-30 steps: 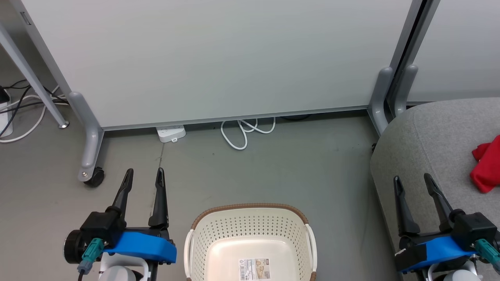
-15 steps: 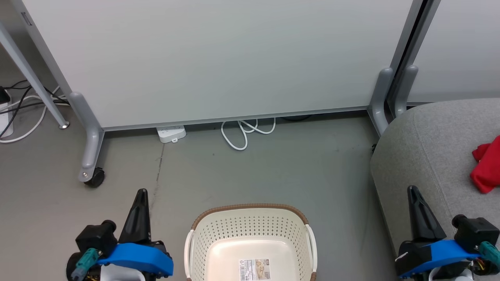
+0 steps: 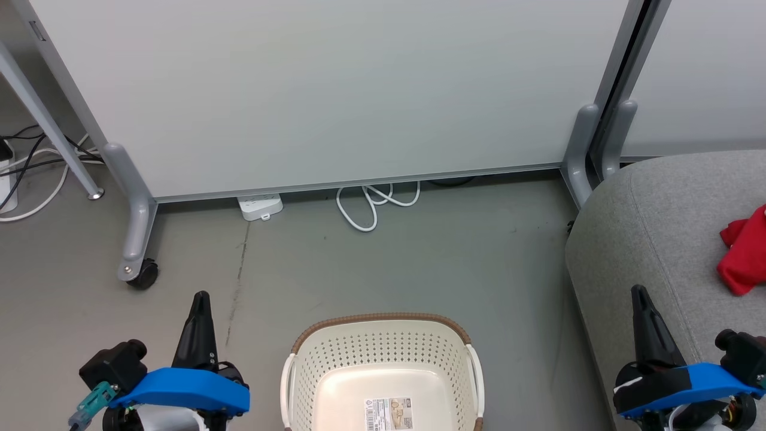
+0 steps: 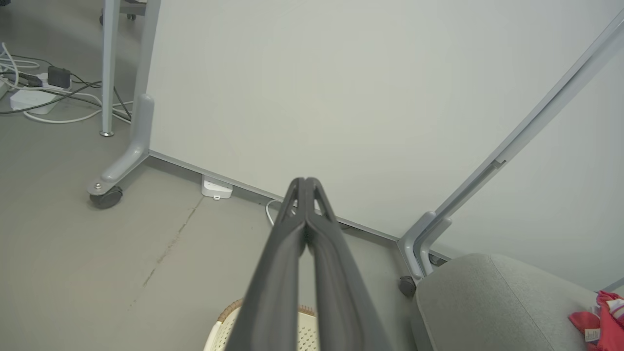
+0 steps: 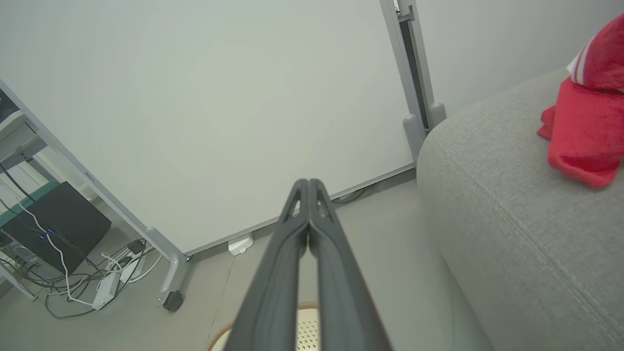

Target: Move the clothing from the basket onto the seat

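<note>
Clothing [image 3: 744,257] lay red on the seat [image 3: 646,227]; the basket [image 3: 383,315] showed no fabric inside. Left gripper [image 3: 200,296] and right gripper [image 3: 639,290] had fingers pressed together, empty. Transfer seemed not yet begun; next, probably reaching for the clothing

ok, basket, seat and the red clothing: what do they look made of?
Basket: moulded plastic, cream, slightly glossy; regular rows of punched holes and a smooth floor. Brown rim looks woven, possibly a moulded imitation.
Seat: upholstery fabric, matte light grey; fine weave texture and a stitched seam.
Clothing: soft matte red textile, judging by its folds; the fibre cannot be told.
</note>
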